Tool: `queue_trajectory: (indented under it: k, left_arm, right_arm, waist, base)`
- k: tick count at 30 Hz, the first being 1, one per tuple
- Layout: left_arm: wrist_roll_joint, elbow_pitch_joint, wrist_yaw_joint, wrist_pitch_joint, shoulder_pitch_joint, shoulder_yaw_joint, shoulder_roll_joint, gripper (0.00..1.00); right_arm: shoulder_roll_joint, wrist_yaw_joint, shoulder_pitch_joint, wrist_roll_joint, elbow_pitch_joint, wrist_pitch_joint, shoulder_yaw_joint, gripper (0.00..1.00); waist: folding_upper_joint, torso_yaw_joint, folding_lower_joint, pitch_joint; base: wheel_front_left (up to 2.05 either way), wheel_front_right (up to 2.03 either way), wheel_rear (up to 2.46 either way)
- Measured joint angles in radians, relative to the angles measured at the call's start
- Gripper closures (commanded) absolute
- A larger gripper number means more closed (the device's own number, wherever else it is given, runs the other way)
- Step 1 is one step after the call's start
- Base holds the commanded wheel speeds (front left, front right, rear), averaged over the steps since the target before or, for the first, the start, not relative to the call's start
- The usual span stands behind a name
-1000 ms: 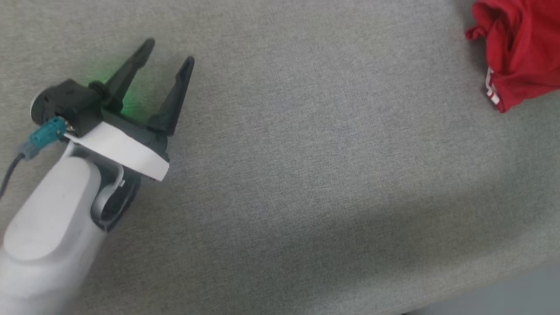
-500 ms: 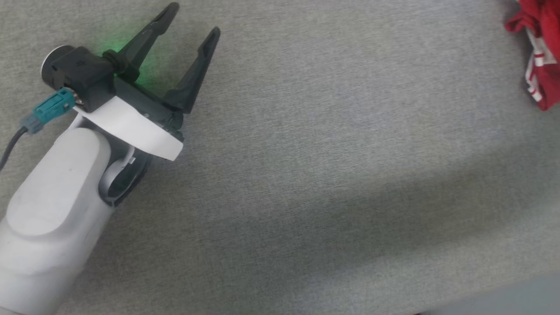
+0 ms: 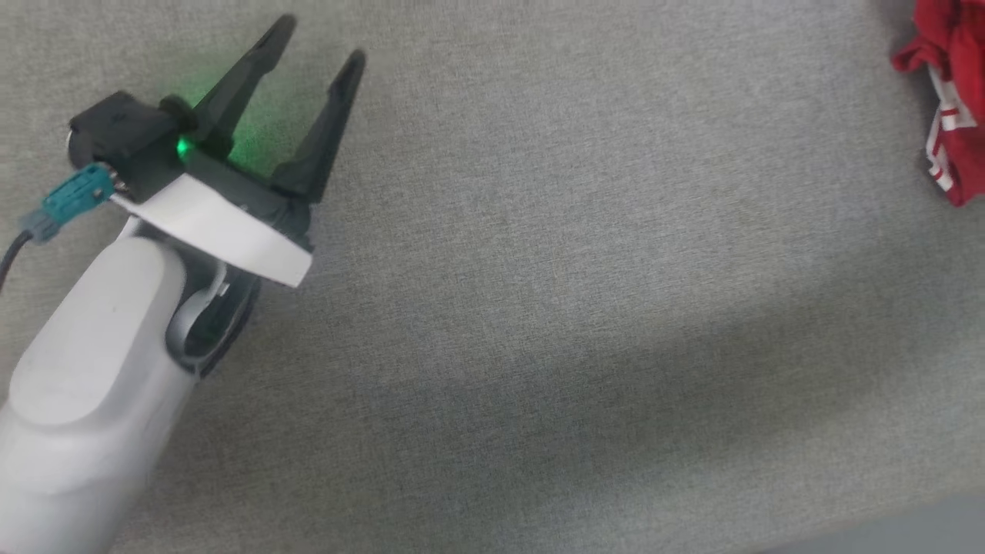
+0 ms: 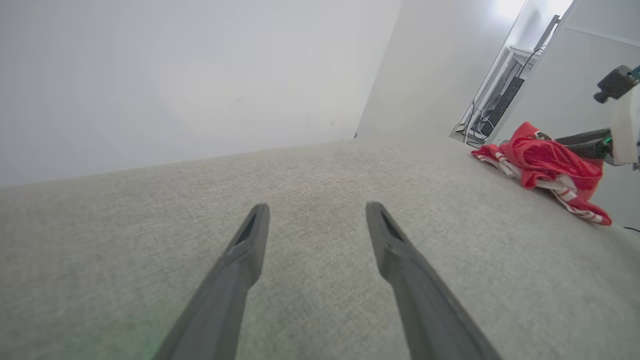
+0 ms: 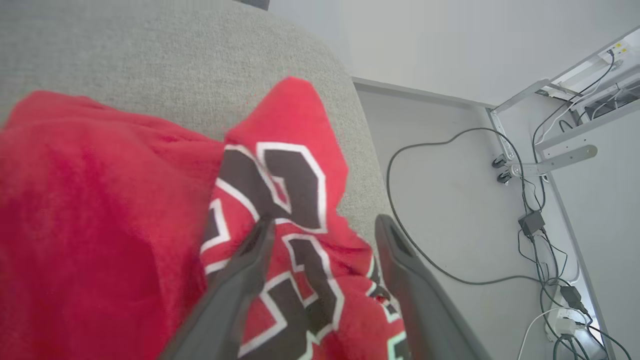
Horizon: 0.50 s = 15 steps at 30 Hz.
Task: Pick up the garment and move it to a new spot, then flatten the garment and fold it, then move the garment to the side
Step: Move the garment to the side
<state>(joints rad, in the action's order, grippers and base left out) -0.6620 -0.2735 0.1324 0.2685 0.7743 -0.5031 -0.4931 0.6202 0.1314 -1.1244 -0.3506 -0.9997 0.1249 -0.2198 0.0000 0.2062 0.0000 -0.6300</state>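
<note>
Success at the pickup likely hinges on lowering the open right claw (image 5: pixel 324 221) onto the red jersey (image 5: pixel 100 200) bunched directly beneath it and pinching a thick fold, while the open, empty left claw (image 3: pixel 318 40) hovers well apart over grey tabletop (image 3: pixel 577 269).

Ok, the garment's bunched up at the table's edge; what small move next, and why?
Probably lower the right gripper a little and close on the garment. Its jaws stand open over the crumpled cloth by the number 23, nothing gripped yet. The left gripper is open over bare grey table, far from the cloth.
</note>
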Motion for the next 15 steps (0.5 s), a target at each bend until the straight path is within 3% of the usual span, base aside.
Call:
queue_trajectory:
  k: [8, 15]
  left_arm:
    - [0.019, 0.008, -0.001, -0.004, -0.091, 0.079, -0.005, 0.00]
    - [0.061, 0.026, -0.001, -0.004, -0.185, 0.193, 0.026, 0.00]
  right_arm:
    - [0.003, 0.000, -0.006, -0.054, -0.009, -0.045, -0.024, 0.00]
    - [-0.023, 0.000, 0.034, -0.113, 0.034, -0.111, -0.074, 0.00]
  waist:
    - [0.0000, -0.007, 0.0000, 0.074]
    - [0.0000, -0.031, 0.0000, 0.156]
  base:
    - [0.00, 0.00, 0.00]
    - [0.00, 0.00, 0.00]
